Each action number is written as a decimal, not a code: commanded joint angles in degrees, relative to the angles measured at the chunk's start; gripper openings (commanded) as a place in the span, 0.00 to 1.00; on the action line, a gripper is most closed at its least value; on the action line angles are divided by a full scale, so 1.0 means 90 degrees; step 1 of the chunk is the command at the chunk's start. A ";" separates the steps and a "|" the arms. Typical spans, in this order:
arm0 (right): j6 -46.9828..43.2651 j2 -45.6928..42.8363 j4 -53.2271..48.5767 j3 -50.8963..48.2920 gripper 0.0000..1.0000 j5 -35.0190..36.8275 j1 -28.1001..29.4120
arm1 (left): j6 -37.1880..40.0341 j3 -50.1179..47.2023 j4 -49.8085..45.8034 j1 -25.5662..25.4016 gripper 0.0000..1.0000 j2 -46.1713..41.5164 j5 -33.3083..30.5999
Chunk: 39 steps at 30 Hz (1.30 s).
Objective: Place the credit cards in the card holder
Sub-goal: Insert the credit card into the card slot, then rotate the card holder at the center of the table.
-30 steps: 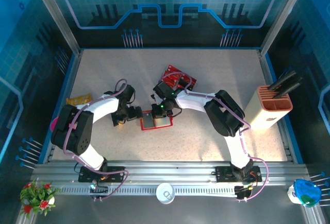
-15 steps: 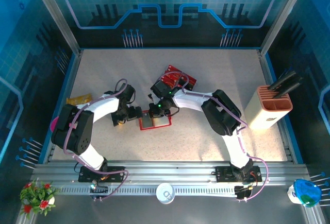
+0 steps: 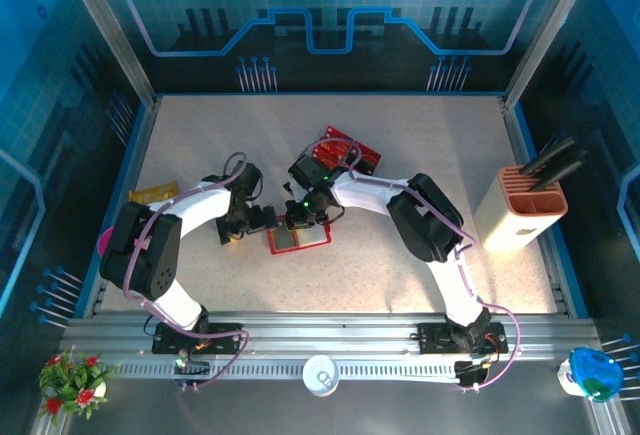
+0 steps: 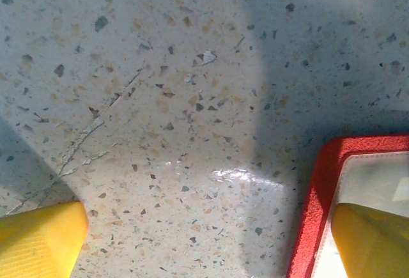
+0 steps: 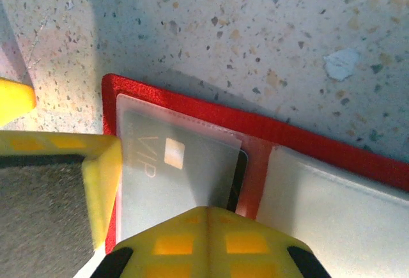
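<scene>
Down at the middle of the pale speckled stone-look table (image 3: 420,145), the flat red wallet-like card holder (image 3: 310,240) lies opened out, its frosted clear pockets facing up. Both arms reach in over its left half.

The left pincer (image 3: 262,221) stands wide. In its wrist view the two yellow fingers (image 4: 38,239) sit far apart at the lower corners. One is over bare table. The other is over the clear pocket, just inside the holder's red border (image 4: 313,208).

The right pincer (image 3: 298,217) is closed, its yellow fingertips pressed together (image 5: 208,227) over the left-hand pocket. Under that frosted pocket lies one greyish rectangular card (image 5: 166,163) with a pale chip square and faint "VIP" lettering; its dark right edge shows at the pocket's inner side. Whether the closed tips pinch this card or only rest on it cannot be told. A yellow finger with a dark pad (image 5: 102,182), seemingly the left pincer's, sits on the holder's left border (image 5: 307,140).

Behind the holder, well apart from it, a loose heap of small red credit cards (image 3: 347,151) with dark markings lies on the table beside the right arm's wrist.

A yellow-orange snack packet (image 3: 152,195) lies at the table's left edge, and a salmon-pink compartment box (image 3: 530,205) holding black items stands at the right edge.
</scene>
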 commanded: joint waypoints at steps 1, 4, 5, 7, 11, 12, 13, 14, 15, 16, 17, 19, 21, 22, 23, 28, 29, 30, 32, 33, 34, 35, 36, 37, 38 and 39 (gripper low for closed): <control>-0.0053 -0.0753 -0.0166 0.0056 0.07 -0.0040 -0.0099 | 0.0090 0.0315 0.0074 0.0063 0.99 -0.0123 0.0174; -0.0006 -0.1226 -0.0163 -0.0186 0.20 0.0172 -0.0231 | 0.0099 0.0522 -0.0031 0.0072 0.99 -0.0272 0.0221; 0.0008 -0.1373 -0.0175 -0.0296 0.24 0.0281 -0.0287 | 0.0100 0.0594 -0.0074 0.0073 0.99 -0.0313 0.0239; 0.0019 -0.1659 -0.0175 -0.0556 0.30 0.0515 -0.0401 | 0.0110 0.0730 -0.0136 0.0074 0.99 -0.0393 0.0262; -0.0073 -0.2022 -0.0407 -0.0937 0.43 0.1118 -0.0625 | 0.0123 0.0956 -0.0249 0.0092 0.99 -0.0553 0.0295; -0.0118 -0.2021 -0.0539 -0.0957 0.45 0.1212 -0.0668 | 0.0120 0.0999 -0.0264 0.0092 0.99 -0.0605 0.0313; -0.0163 -0.2013 -0.0660 -0.0951 0.47 0.1313 -0.0701 | 0.0120 0.1035 -0.0277 0.0102 0.99 -0.0643 0.0330; -0.0234 -0.1964 -0.0768 -0.0945 0.49 0.1430 -0.0702 | 0.0110 0.1078 -0.0293 0.0102 0.99 -0.0681 0.0357; -0.0287 -0.1895 -0.0849 -0.0936 0.50 0.1505 -0.0697 | 0.0115 0.1131 -0.0305 0.0102 0.99 -0.0704 0.0378; -0.0311 -0.1839 -0.0887 -0.0921 0.50 0.1534 -0.0698 | 0.0115 0.1170 -0.0315 0.0103 0.99 -0.0716 0.0403; -0.0319 -0.1756 -0.0938 -0.0907 0.50 0.1560 -0.0692 | 0.0105 0.1222 -0.0354 0.0102 0.99 -0.0716 0.0426; -0.0340 -0.1606 -0.0976 -0.0878 0.50 0.1639 -0.0672 | 0.0085 0.1317 -0.0373 0.0103 0.99 -0.0701 0.0521; -0.0334 -0.1433 -0.1004 -0.0834 0.50 0.1734 -0.0661 | 0.0081 0.1374 -0.0350 0.0111 0.99 -0.0668 0.0634; -0.0333 -0.1363 -0.1012 -0.0814 0.49 0.1747 -0.0661 | 0.0071 0.1411 -0.0368 0.0104 0.99 -0.0653 0.0670; -0.0333 -0.1306 -0.1015 -0.0797 0.48 0.1757 -0.0667 | 0.0045 0.1445 -0.0372 0.0103 0.99 -0.0634 0.0702; -0.0313 -0.1147 -0.1021 -0.0836 0.32 0.1855 -0.0707 | -0.0041 0.1539 -0.0333 0.0102 0.99 -0.0585 0.0907; -0.0303 -0.1157 -0.0997 -0.0885 0.23 0.1855 -0.0724 | -0.0039 0.1576 -0.0333 0.0102 0.99 -0.0564 0.0941; -0.0287 -0.1199 -0.0962 -0.0950 0.15 0.1856 -0.0738 | -0.0029 0.1604 -0.0337 0.0102 0.99 -0.0546 0.0964; -0.0251 -0.1314 -0.0924 -0.1114 0.04 0.1865 -0.0768 | -0.0036 0.1625 -0.0313 0.0092 0.99 -0.0521 0.1039; -0.0230 -0.1383 -0.0896 -0.1216 0.01 0.1873 -0.0786 | -0.0044 0.1643 -0.0307 0.0090 0.99 -0.0511 0.1078; -0.0194 -0.1479 -0.0857 -0.1337 0.00 0.1879 -0.0797 | -0.0056 0.1657 -0.0302 0.0083 0.99 -0.0499 0.1127; -0.0155 -0.1575 -0.0819 -0.1463 0.00 0.1884 -0.0825 | -0.0075 0.1676 -0.0290 0.0065 0.99 -0.0484 0.1163; -0.0106 -0.1657 -0.0797 -0.1576 0.00 0.1880 -0.0836 | -0.0091 0.1687 -0.0273 0.0054 0.99 -0.0470 0.1200; -0.0049 -0.1757 -0.0759 -0.1708 0.00 0.1884 -0.0847 | -0.0110 0.1711 -0.0259 0.0027 0.99 -0.0450 0.1235; 0.0009 -0.1861 -0.0717 -0.1873 0.00 0.1899 -0.0856 | -0.0123 0.1732 -0.0260 -0.0009 0.99 -0.0430 0.1260; 0.0068 -0.1945 -0.0680 -0.1986 0.00 0.1911 -0.0856 | -0.0129 0.1761 -0.0262 -0.0040 0.99 -0.0408 0.1276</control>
